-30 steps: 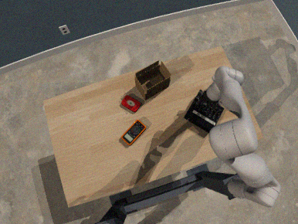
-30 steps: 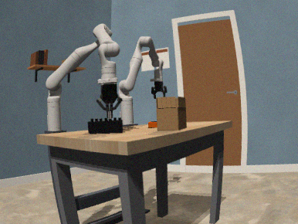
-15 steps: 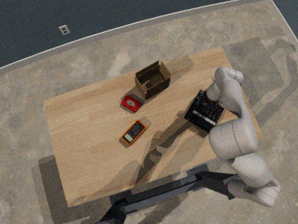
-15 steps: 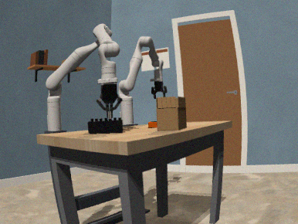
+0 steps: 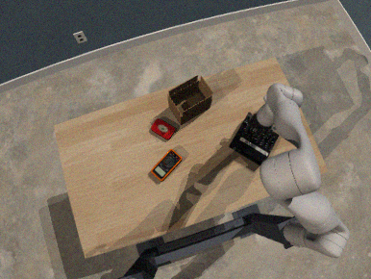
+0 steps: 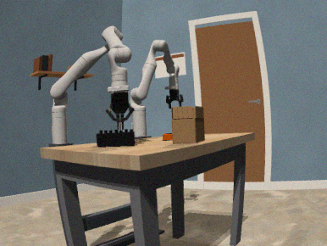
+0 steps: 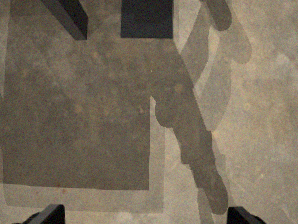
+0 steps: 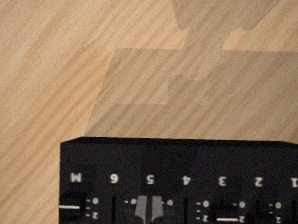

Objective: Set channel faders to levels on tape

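Pale wood makes the surface (image 5: 111,159) (image 6: 127,158) (image 8: 45,65); the black light box (image 5: 252,138) (image 6: 115,138) (image 8: 165,160) sits near one end of it; the right gripper (image 6: 120,127) (image 8: 149,207) points down at the box by number 5, its tips nearly pressed together; the left gripper (image 6: 174,104) (image 7: 146,216) is spread wide, up in the air; a brown box (image 5: 190,100) (image 6: 187,125), a red thing (image 5: 163,129) and an orange meter (image 5: 166,165) (image 6: 167,136) lie well apart from the light box.
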Controlling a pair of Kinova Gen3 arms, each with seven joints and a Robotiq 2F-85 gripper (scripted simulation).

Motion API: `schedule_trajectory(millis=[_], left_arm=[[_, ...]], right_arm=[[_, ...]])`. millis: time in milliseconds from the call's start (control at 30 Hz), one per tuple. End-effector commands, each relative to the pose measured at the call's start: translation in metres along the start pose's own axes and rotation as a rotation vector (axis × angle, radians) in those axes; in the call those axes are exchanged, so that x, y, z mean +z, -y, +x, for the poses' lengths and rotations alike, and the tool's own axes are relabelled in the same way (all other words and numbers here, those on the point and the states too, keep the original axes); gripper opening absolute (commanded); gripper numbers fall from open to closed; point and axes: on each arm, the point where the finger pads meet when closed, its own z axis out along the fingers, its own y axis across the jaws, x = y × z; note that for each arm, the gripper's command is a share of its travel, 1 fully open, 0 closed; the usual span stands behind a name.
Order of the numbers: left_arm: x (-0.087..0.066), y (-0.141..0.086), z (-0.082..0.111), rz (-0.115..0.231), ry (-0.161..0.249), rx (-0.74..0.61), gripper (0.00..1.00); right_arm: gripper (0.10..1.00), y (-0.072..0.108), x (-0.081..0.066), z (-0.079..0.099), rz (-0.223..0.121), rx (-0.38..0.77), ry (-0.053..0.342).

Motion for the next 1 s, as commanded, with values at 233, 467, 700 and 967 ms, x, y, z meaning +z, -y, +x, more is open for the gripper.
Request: schedule_trajectory(millis=[233,467,700,967], left_arm=[[-0.001,0.0,0.0,0.0,0.002,0.0,1.0],[-0.001,0.0,0.0,0.0,0.002,0.0,1.0],[-0.001,0.0,0.0,0.0,0.002,0.0,1.0],[-0.001,0.0,0.0,0.0,0.002,0.0,1.0]], right_arm=[[0.099,0.0,-0.001,-0.003,0.002,0.0,-0.001],[0.099,0.0,-0.001,-0.007,0.002,0.0,-0.001],[0.099,0.0,-0.001,-0.012,0.002,0.0,-0.001],[0.099,0.0,-0.001,-0.015,0.002,0.0,-0.001]])
